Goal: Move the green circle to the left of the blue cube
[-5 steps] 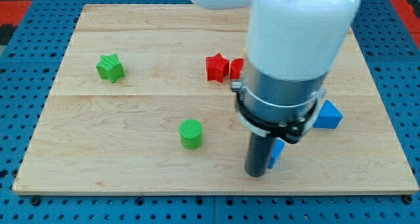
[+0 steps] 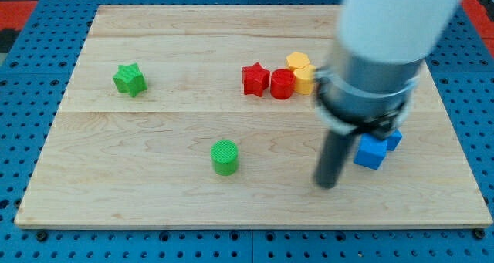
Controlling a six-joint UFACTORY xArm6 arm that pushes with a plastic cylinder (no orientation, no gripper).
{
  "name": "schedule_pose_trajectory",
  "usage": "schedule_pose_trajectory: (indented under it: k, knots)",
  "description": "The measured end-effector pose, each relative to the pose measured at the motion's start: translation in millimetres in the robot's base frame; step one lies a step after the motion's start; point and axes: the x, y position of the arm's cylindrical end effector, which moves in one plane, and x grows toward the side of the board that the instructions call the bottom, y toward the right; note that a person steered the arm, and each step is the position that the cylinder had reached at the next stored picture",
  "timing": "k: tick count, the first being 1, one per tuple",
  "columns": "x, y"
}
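Observation:
The green circle (image 2: 225, 156), a short ribbed cylinder, stands on the wooden board (image 2: 139, 193) at lower centre. The blue cube (image 2: 371, 150) sits at the lower right, partly behind the arm, with a second blue block (image 2: 394, 139) touching it on its right. My tip (image 2: 327, 186) rests on the board just left of and below the blue cube, a short gap apart, and well to the right of the green circle.
A green star (image 2: 129, 79) sits at the upper left. A red star (image 2: 255, 79), a red cylinder (image 2: 282, 84) and two yellow blocks (image 2: 299, 69) cluster at upper centre. The arm's white and grey body (image 2: 386, 47) hides the board's upper right.
The arm and my tip have moved right and slightly up. The blue cube, earlier mostly hidden behind the rod, now shows to the tip's right. The red cylinder and yellow blocks are now uncovered.

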Motion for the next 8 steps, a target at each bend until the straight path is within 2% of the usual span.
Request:
schedule_pose_trajectory:
  k: [1,2,3,4,5,6,7,8]
  knots:
    - [25.6,-104.9]
    - [28.3,-153.2]
    - [11.8,-153.2]
    - [2.3,-119.8]
    - [-15.2,-148.2]
    - [-29.1,-142.8]
    - [-39.0,-101.5]
    - [-63.0,-99.9]
